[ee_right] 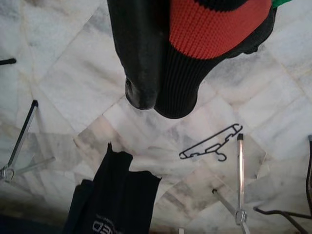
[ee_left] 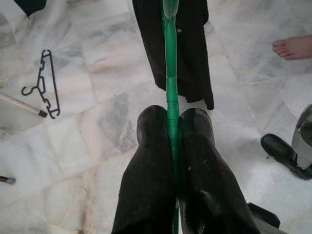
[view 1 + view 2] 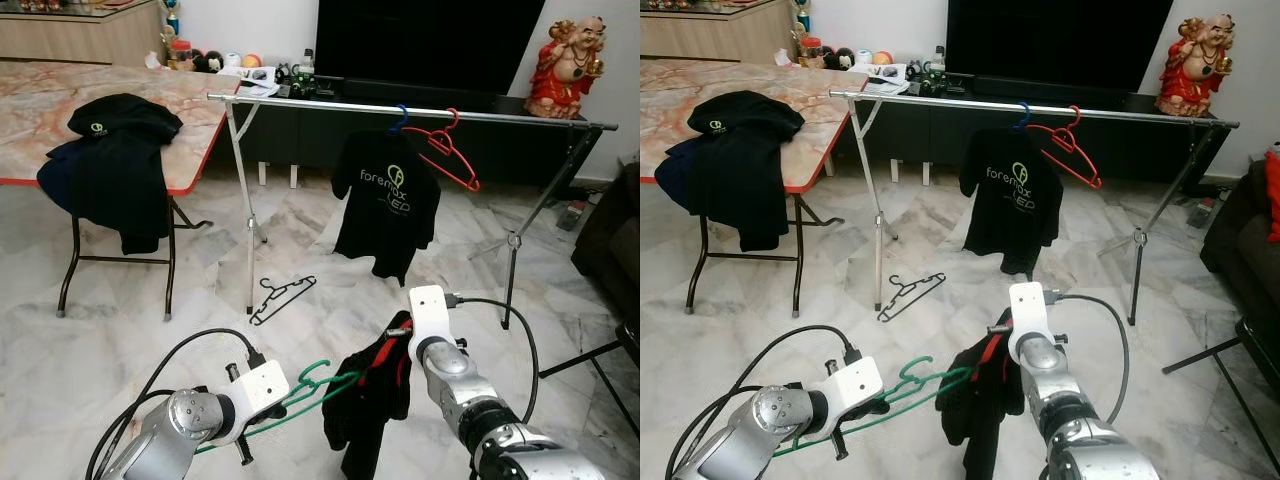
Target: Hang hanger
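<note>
The left tool is closed on the green hanger, its two ribbed black fingers pressed flat against the thin plastic bar from both sides. The hanger is slim, glossy green plastic with a curled hook, held low in front of the robot, above the marble floor and well short of the rail. A black garment with red trim droops from its far end in soft folds.

The right tool is clamped on that garment: in the right wrist view one of its dark fingers is covered by black cloth, with a red ribbed knit band beside it, while the other finger is bare to its tip. The hanger's far arm is buried under the fabric, and its near end is cut off behind the left wrist housing.

Beyond stands a metal clothes rail on thin angled legs, carrying a black printed T-shirt on a blue hook and an empty red hanger, tilted. A black wire hanger lies on the floor near the rail's leg. At the left, a folding bench with a marbled top has dark shirts draped over its edge. A bare foot shows in the left wrist view.
</note>
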`<state>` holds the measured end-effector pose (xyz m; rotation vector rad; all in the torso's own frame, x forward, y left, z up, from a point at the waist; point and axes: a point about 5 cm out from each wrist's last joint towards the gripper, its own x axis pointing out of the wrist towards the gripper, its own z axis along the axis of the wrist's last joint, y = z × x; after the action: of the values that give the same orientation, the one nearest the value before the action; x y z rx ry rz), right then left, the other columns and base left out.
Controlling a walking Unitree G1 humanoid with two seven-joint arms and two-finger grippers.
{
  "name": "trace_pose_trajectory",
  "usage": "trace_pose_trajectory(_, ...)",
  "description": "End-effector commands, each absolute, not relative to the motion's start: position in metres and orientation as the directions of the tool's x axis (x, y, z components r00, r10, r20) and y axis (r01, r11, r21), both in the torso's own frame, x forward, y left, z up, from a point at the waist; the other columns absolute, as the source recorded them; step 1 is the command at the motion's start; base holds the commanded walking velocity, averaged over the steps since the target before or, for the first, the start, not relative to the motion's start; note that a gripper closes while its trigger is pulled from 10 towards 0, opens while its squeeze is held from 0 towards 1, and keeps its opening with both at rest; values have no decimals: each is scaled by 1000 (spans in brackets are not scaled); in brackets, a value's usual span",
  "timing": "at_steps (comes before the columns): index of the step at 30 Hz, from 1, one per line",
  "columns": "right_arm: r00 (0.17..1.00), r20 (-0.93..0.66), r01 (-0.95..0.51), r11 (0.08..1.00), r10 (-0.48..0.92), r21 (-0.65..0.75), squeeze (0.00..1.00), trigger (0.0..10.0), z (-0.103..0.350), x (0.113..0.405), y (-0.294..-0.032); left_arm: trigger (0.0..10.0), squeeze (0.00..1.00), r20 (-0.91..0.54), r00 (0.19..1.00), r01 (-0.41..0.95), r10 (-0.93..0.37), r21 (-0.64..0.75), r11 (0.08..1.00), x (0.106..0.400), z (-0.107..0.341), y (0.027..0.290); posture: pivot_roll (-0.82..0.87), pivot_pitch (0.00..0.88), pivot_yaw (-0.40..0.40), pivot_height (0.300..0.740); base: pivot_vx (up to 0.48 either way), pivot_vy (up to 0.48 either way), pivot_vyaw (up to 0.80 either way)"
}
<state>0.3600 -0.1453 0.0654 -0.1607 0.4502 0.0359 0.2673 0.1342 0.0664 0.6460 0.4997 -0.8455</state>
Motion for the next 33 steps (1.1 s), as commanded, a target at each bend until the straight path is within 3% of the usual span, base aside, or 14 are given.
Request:
trace_pose_trajectory(1,908,-420,-70,985,-2,-156,0,10000,73,365,-147,10000,0,-631,591,793,-502,339,507,271,68,135,167,0,-114,740,0,0,0)
trace_pose_trajectory(15,893,-449,-113,981,31,-157,0,10000,67,362,-143,10000,0,-500,659,745,-562,330,580,279,83,125,170,0,-120,740,0,0,0)
trace_pose_trajectory(21,890,-454,-120,981,39,-151,0,10000,66,361,-139,10000,0,-490,555,822,-672,199,534,267,86,113,169,0,-119,740,0,0,0)
trace_pose_trajectory(28,889,-451,-148,980,74,-130,0,10000,66,361,-128,10000,0,-421,534,834,-733,119,538,266,94,101,168,0,-119,740,0,0,0)
trace_pose_trajectory(33,889,-449,-155,982,93,-103,0,10000,67,361,-124,10000,0,-408,623,770,-667,173,614,278,97,101,164,0,-119,740,0,0,0)
